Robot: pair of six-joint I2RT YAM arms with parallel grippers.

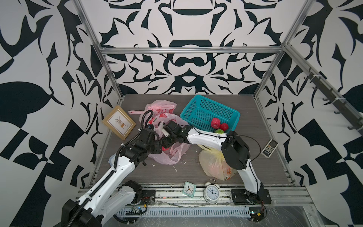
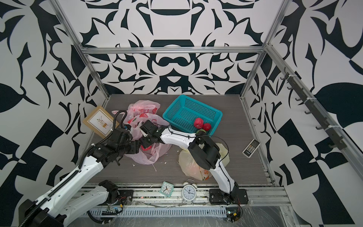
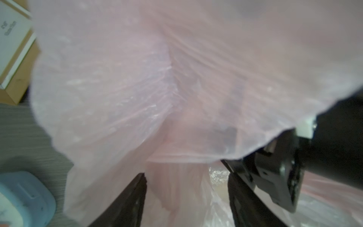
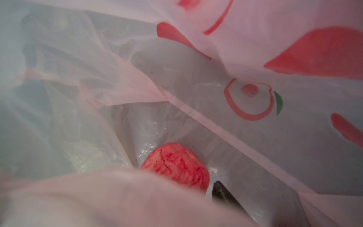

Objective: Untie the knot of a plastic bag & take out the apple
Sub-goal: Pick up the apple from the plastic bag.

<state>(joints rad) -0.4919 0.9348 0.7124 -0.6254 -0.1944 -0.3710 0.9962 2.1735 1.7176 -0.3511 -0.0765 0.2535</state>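
A: Where's the apple?

B: We see a red apple [image 4: 176, 167] in the right wrist view. It sits inside the pink plastic bag [image 1: 170, 157], with film folded over part of it. In both top views the bag lies left of the table's [image 1: 255, 127] centre.

A: Grippers?

B: Both are at the bag, close together. The left gripper [image 3: 185, 176] has its fingers [image 3: 127, 202] spread, with pink film hanging in the gap. The right gripper [image 1: 167, 144] reaches into the bag. We see one dark finger [image 4: 220, 191] just beside the apple and the rest is under film, with its jaws part open.

A: Surroundings?

B: A second pink bag [image 1: 160, 106] lies just behind. A teal basket [image 1: 187, 107] to the right holds red fruits [image 1: 216, 122] and a green one [image 1: 219, 131]. A yellow bag [image 1: 214, 167] sits under the right arm. The picture frame [image 1: 118, 121] is at the left, the remote [image 1: 269, 148] far right, and a square clock [image 1: 189, 189] and a twin-bell clock [image 1: 211, 191] at the front.
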